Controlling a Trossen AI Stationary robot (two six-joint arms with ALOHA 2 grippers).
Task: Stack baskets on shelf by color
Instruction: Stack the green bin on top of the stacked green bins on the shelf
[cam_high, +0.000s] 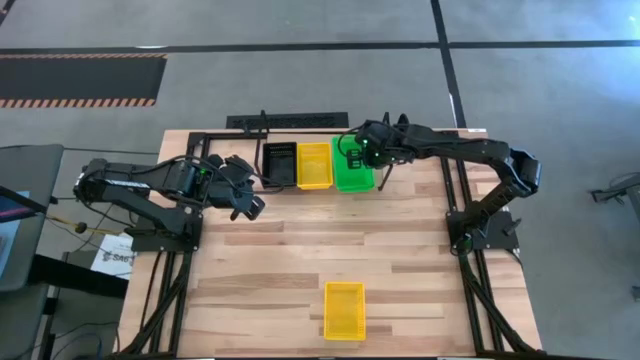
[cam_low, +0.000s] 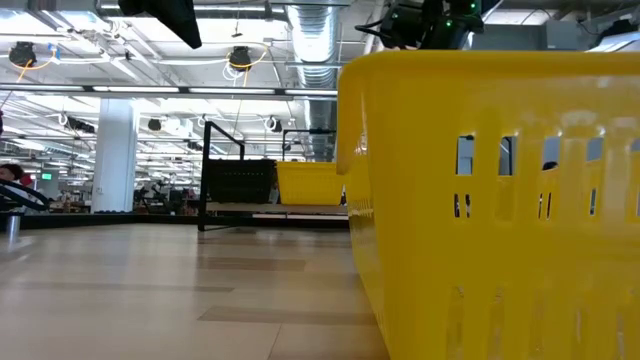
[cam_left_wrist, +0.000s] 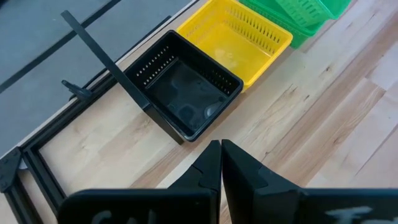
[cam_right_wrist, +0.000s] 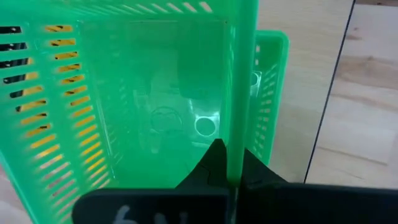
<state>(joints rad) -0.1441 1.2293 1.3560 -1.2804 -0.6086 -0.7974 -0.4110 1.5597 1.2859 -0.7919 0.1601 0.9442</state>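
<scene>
Three baskets sit side by side on the shelf (cam_high: 420, 150) at the desk's far edge: black basket (cam_high: 279, 164), yellow basket (cam_high: 314, 165), green basket (cam_high: 353, 166), walls touching or nearly so. The wrist views show a second green basket (cam_right_wrist: 270, 93) nested under the green one, its rim offset to one side. The right tool (cam_right_wrist: 231, 163) is over the green basket, its fingers pinching that basket's upright wall from above. The shelf's thin black rods run along the far edge, with an upright loop (cam_left_wrist: 106, 59) just beside the black basket.

The left tool (cam_high: 250, 205) is above bare desk near the black basket's near corner, fingers pressed together, holding nothing.

A lone yellow basket (cam_high: 343, 309) lies at the desk's near edge, well apart from the shelf; it fills the right of the low view. Between it and the shelf the desk (cam_high: 300, 260) is open wood.
</scene>
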